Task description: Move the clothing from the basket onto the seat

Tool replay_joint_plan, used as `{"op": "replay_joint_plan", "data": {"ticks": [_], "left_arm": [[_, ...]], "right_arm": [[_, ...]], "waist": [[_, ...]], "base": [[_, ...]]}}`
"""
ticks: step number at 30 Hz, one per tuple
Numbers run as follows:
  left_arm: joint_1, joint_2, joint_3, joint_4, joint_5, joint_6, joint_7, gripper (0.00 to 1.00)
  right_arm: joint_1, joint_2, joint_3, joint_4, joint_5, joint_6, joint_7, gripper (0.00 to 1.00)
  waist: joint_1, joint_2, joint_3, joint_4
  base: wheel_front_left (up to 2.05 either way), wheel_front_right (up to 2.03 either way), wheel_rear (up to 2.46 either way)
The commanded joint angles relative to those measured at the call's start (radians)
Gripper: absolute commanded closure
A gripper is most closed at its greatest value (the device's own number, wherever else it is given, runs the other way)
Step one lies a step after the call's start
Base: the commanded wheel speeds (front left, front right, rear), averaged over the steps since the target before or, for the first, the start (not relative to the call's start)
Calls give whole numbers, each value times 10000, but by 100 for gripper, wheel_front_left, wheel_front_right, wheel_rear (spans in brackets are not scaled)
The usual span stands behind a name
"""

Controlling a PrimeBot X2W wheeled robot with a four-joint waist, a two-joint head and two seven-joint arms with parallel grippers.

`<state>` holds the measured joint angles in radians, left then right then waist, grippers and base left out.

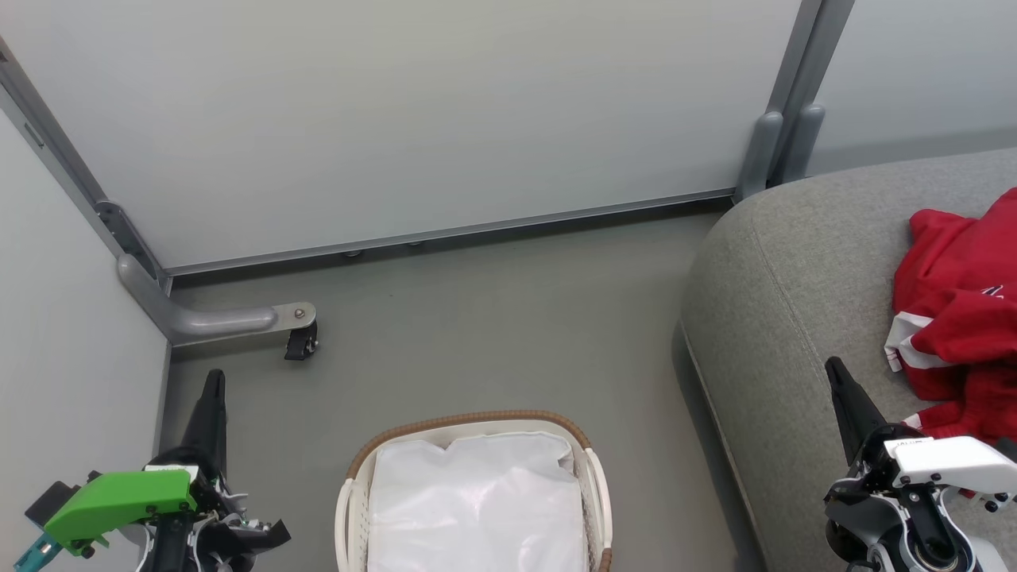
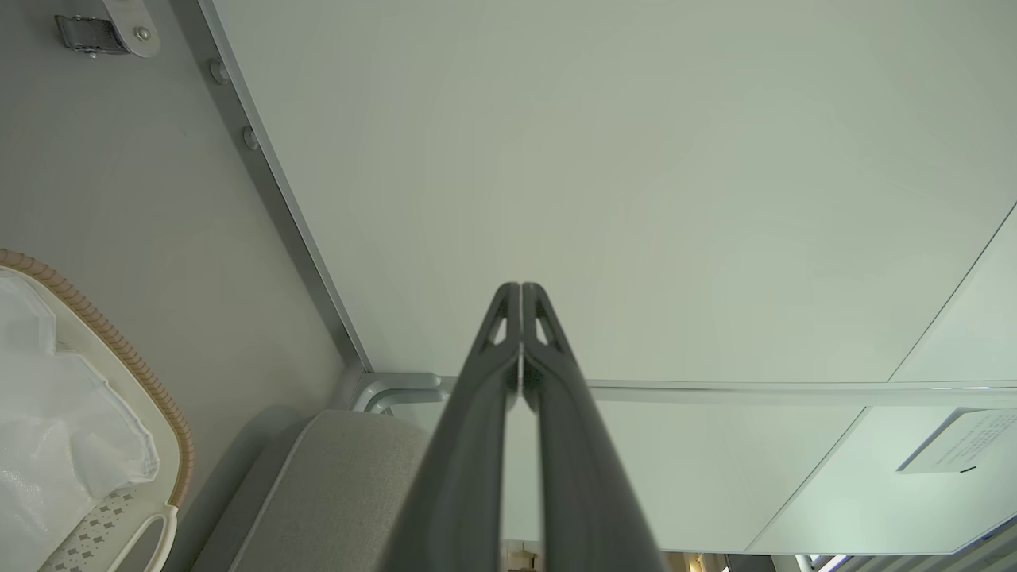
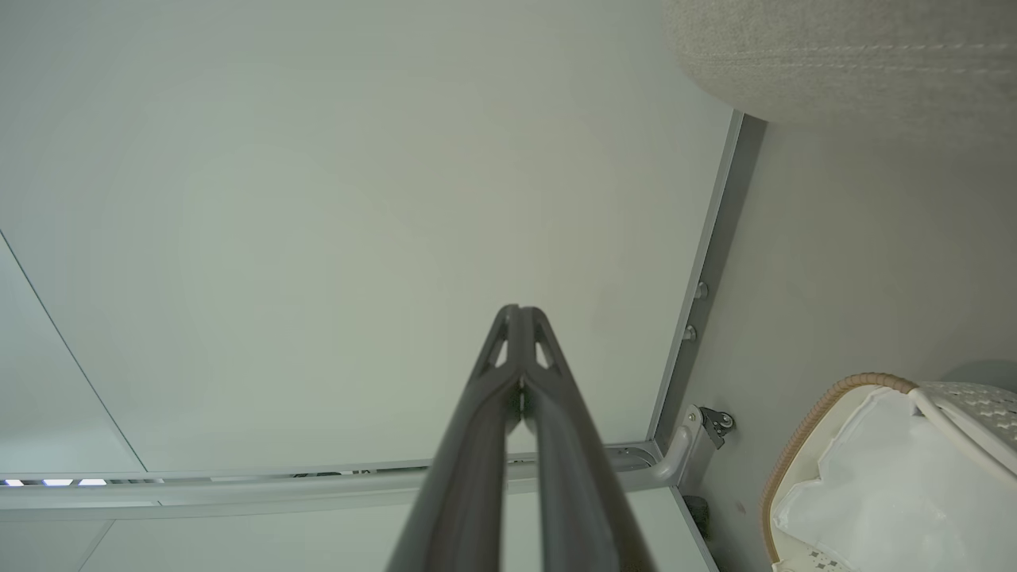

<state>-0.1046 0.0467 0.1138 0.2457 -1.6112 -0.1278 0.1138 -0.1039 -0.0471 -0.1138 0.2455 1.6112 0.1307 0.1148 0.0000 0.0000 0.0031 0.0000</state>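
Bright red soft-fabric sports clothing with white stripes and trim (image 1: 965, 318) is noted lying bunched on the large light grey upholstered sofa seat (image 1: 794, 302), well apart from the white perforated plastic laundry basket with a brown woven rim (image 1: 477, 416) on the floor. A crumpled white plastic liner bag (image 1: 477, 508) is seen in the basket, with no red visible on it. The left gripper (image 1: 213, 381) is held over the floor left of the basket, and the right gripper (image 1: 836, 369) over the sofa just beside the garment's lower edge. Each has its fingers pressed together with nothing pinched. The transfer is judged essentially done. The liner's folds should be checked for a hidden garment, and the right arm kept clear so the heap is not dragged off. A white mark on the red fabric and a pale notice sheet on the wall panel (image 2: 957, 449) are recorded; neither can be read.
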Motion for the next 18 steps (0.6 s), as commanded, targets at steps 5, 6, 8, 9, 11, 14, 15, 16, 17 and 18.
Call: {"op": "replay_joint_plan", "data": {"ticks": [5, 6, 8, 9, 11, 14, 15, 16, 17, 18], "left_arm": [[-92, 66, 19, -24, -33, -56, 42, 100], [-92, 66, 19, -24, -31, -54, 42, 100], [-92, 66, 20, -24, -32, -54, 41, 100], [-92, 66, 20, -24, -32, -54, 41, 100], [-91, 66, 20, -24, -32, -54, 41, 100], [-91, 66, 20, -24, -32, -55, 41, 100], [-91, 66, 20, -24, -32, -55, 41, 100], [-91, 66, 20, -24, -32, -55, 41, 100], [-91, 66, 20, -24, -32, -55, 41, 100], [-91, 66, 20, -25, -32, -55, 41, 100]], "right_arm": [[-81, -59, -24, -33, 33, 0, 24, 100], [-81, -59, -24, -33, 33, 0, 24, 100], [-81, -59, -24, -33, 33, 0, 23, 100], [-81, -59, -24, -33, 33, 0, 23, 100], [-81, -59, -23, -33, 34, 0, 23, 100], [-81, -59, -23, -33, 34, 0, 23, 100], [-81, -59, -23, -33, 34, 0, 23, 100], [-81, -59, -23, -33, 34, 0, 23, 100], [-81, -59, -23, -33, 34, 0, 23, 100], [-81, -59, -23, -33, 34, 0, 23, 100]], "waist": [[0, 0, 0, 1], [0, 0, 0, 1], [0, 0, 0, 1], [0, 0, 0, 1], [0, 0, 0, 1], [0, 0, 0, 1], [0, 0, 0, 1], [0, 0, 0, 1], [0, 0, 0, 1], [0, 0, 0, 1]], "base": [[0, 0, 0], [0, 0, 0], [0, 0, 0], [0, 0, 0], [0, 0, 0], [0, 0, 0], [0, 0, 0], [0, 0, 0], [0, 0, 0], [0, 0, 0]]}}
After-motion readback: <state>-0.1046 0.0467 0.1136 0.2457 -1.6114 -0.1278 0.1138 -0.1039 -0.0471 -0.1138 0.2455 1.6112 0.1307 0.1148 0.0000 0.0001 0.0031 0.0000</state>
